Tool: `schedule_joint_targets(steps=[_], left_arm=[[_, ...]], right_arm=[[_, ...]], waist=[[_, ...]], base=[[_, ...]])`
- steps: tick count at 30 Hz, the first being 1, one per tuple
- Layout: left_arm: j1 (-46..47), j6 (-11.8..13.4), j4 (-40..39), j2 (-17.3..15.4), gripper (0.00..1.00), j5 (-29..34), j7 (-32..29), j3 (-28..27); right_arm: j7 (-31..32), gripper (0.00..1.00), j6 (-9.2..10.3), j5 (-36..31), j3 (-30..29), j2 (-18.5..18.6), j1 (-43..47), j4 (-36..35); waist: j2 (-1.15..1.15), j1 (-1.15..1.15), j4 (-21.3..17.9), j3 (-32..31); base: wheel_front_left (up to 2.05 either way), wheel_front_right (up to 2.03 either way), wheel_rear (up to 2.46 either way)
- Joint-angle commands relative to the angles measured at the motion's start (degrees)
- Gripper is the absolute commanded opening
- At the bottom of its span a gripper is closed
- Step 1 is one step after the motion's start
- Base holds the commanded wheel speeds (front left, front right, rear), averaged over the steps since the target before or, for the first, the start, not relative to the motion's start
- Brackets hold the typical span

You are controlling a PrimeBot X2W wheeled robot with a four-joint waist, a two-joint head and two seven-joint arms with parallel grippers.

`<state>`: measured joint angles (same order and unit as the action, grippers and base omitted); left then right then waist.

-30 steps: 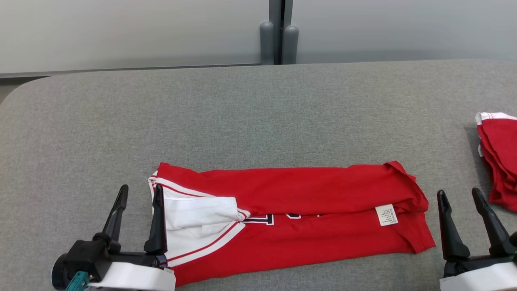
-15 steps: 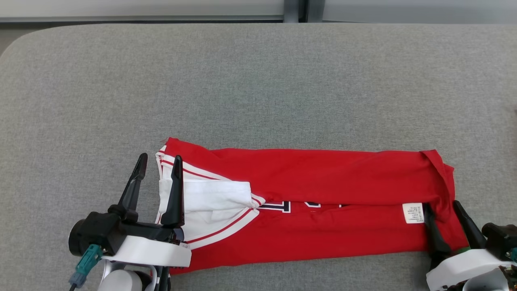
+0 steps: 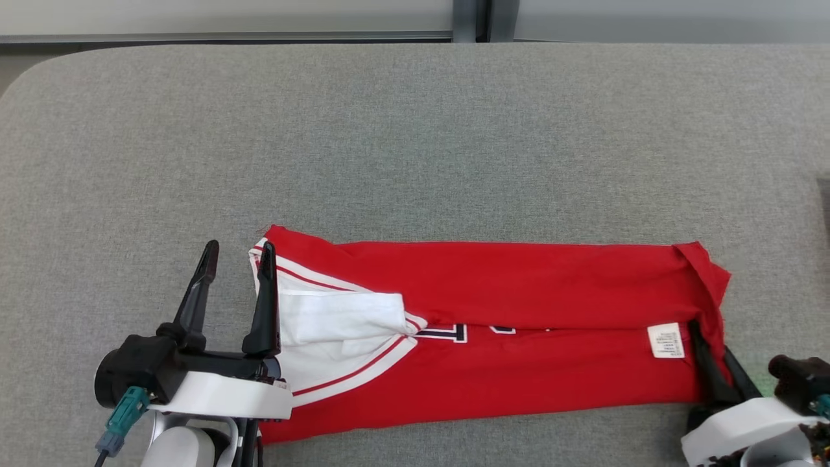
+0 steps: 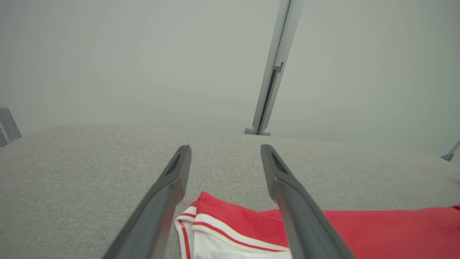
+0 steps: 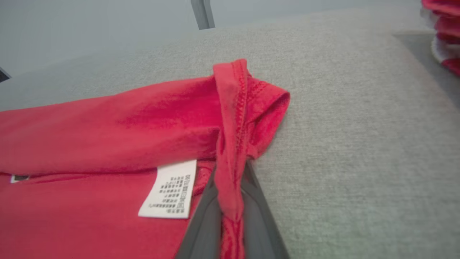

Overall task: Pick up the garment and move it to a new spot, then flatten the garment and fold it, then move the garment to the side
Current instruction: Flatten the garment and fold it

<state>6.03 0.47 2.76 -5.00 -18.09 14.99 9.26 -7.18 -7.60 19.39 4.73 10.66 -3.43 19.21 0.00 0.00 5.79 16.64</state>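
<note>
The garment (image 3: 493, 324) is a red jersey with white, red-striped trim, folded into a long band across the near part of the grey table (image 3: 415, 143). Its white collar end (image 3: 324, 331) lies at the left, a white care label (image 3: 666, 340) near the right end. My left gripper (image 3: 237, 256) stands open at the collar end, one finger over the trim edge, the other over bare table; the left wrist view shows the red and white corner (image 4: 215, 223) between the fingers (image 4: 287, 194). My right gripper (image 3: 710, 347) is shut on the garment's right hem, pinched between its fingers (image 5: 205, 219).
A stack of red and white garments (image 5: 444, 32) sits at the table's far right in the right wrist view. A pale wall with a grey post (image 3: 470, 19) runs behind the table. Bare grey table stretches beyond the garment.
The head camera tilted down, shifting the whole picture. My right gripper moved in onto the garment's right hem and shut on it. The left gripper stays open at the collar end.
</note>
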Motion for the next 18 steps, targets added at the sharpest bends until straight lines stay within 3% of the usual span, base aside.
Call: schedule_joint_targets(steps=[1, 11, 18], left_arm=[[-0.4, -0.4, 0.1, -0.2, 1.00, 0.5, 0.2, -0.7], [-2.1, -1.0, 0.5, 0.6, 1.00, 1.1, 0.2, -2.5], [-2.7, -0.6, 0.8, 0.9, 1.00, 1.9, 0.2, -3.0]], right_arm=[[-0.7, 0.00, 0.20, 0.6, -1.2, 1.8, 0.6, -0.3], [-1.0, 0.00, 0.17, 1.7, -8.4, 7.4, 3.4, -4.0], [6.4, 0.00, 0.11, -0.1, -3.0, 4.1, 0.2, -15.9]], waist=[[0.00, 0.00, -0.5, -0.5], [0.00, 0.00, -1.6, -3.3], [0.00, 0.00, -2.1, -4.8]], base=[[0.00, 0.00, 0.00], [0.00, 0.00, 0.00], [0.00, 0.00, 0.00]])
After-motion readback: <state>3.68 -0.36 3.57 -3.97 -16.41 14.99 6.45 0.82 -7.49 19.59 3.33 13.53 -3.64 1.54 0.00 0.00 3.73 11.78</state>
